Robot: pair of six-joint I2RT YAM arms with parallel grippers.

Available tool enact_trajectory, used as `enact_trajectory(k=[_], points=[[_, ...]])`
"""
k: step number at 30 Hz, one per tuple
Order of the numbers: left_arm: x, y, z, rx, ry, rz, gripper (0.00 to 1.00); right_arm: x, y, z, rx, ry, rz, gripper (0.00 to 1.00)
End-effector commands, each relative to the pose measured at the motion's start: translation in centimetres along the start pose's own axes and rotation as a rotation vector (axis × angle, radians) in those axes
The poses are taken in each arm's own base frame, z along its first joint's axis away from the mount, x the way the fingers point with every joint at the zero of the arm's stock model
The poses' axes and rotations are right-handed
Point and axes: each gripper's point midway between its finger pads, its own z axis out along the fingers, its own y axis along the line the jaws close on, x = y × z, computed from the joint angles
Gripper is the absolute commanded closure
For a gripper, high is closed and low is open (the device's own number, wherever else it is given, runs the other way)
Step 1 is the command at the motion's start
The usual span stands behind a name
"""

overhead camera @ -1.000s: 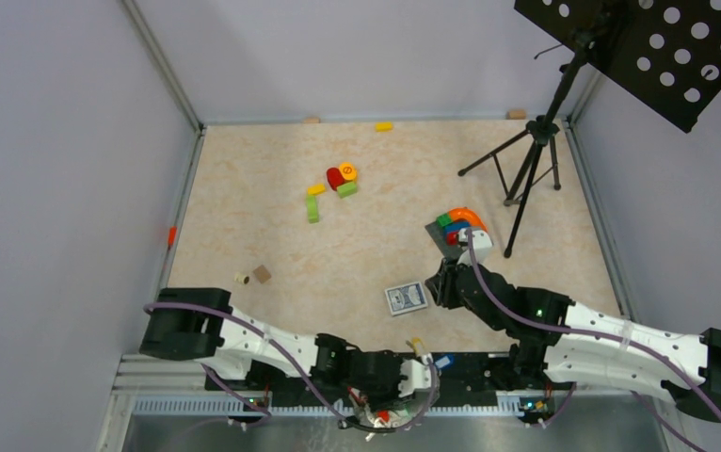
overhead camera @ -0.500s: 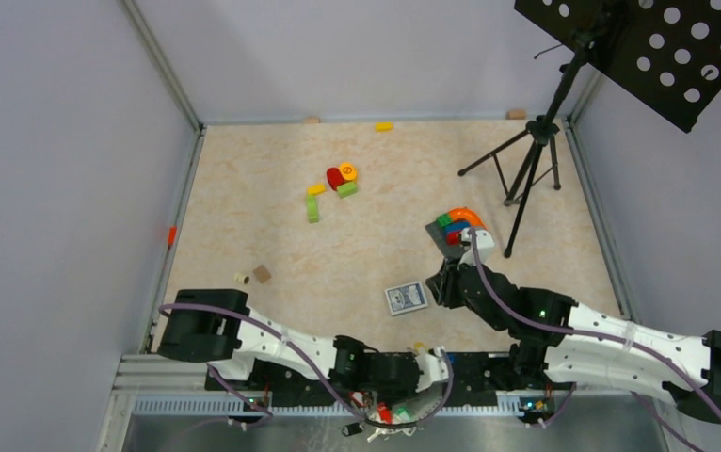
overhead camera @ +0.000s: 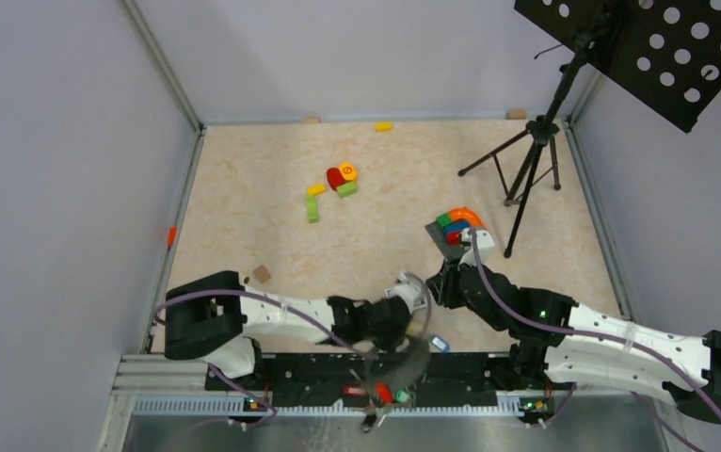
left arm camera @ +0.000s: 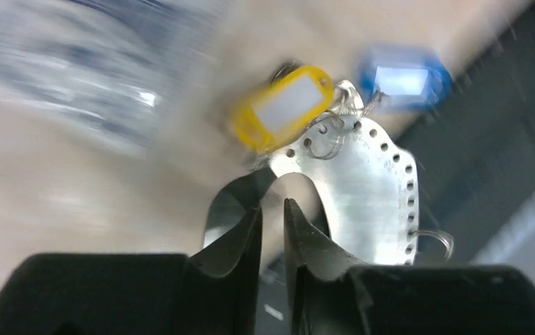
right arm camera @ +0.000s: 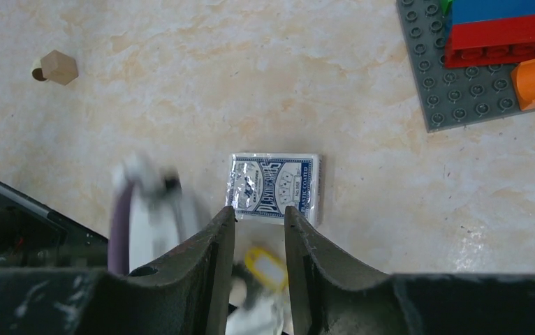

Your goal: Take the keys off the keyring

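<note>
My left gripper [overhead camera: 414, 299] [left arm camera: 273, 209] is shut on the keyring [overhead camera: 413, 363] [left arm camera: 369, 188], a wide flat grey metal loop with small holes along its rim. The loop hangs from the gripper over the table's near edge. A yellow tag [left arm camera: 282, 108] and a blue tag [left arm camera: 404, 80] [overhead camera: 439, 344] hang from it, blurred. A red tag [overhead camera: 382, 391] dangles at the low end. My right gripper [overhead camera: 443, 282] [right arm camera: 260, 220] is open and empty, just right of the left one. The yellow tag [right arm camera: 266, 267] shows below, between its fingers.
A playing-card box [right arm camera: 274, 187] lies just beyond the right fingertips. A grey baseplate [overhead camera: 440, 235] [right arm camera: 460, 98] carries red, blue and orange blocks. Loose blocks [overhead camera: 338, 179] lie mid-table, a small wooden piece [overhead camera: 262, 274] at the left, and a tripod [overhead camera: 526, 169] at the back right.
My left arm has swung from below the table's near edge up onto the table, carrying the keyring and tags, and now covers the card box beside the right gripper. The right arm has not moved.
</note>
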Motion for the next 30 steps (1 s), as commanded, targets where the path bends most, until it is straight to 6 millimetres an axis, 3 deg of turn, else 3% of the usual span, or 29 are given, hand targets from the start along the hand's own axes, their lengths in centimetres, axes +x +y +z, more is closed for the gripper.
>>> enact_trajectory(k=[1, 5, 8, 13, 16, 26, 30], points=[[0.7, 18.4, -2.9, -0.606, -0.036, -0.212, 0.75, -2.1, 1.2, -0.6, -0.032, -0.054, 0.034, 0.68], [-3.3, 20.9, -5.2, -0.592, -0.221, -0.347, 0.67, -2.1, 1.4, -0.6, -0.042, -0.052, 0.045, 0.68], [-5.0, 21.2, -5.5, -0.538, -0.263, -0.325, 0.68, -2.1, 1.6, -0.6, -0.05, -0.052, 0.048, 0.68], [-4.7, 20.7, -4.0, -0.51, -0.161, -0.275, 0.71, -2.2, 1.6, -0.7, -0.052, -0.053, 0.046, 0.68], [-4.7, 20.6, -4.2, -0.504, -0.16, -0.272, 0.71, -2.2, 1.5, -0.8, -0.053, -0.056, 0.047, 0.68], [-9.7, 18.1, -7.7, -0.379, -0.367, -0.171, 0.65, -1.9, 1.3, -0.7, -0.05, -0.059, 0.05, 0.68], [-10.8, 17.1, -8.5, -0.323, -0.437, -0.127, 0.58, -1.7, 1.3, -0.5, -0.054, -0.056, 0.053, 0.68]])
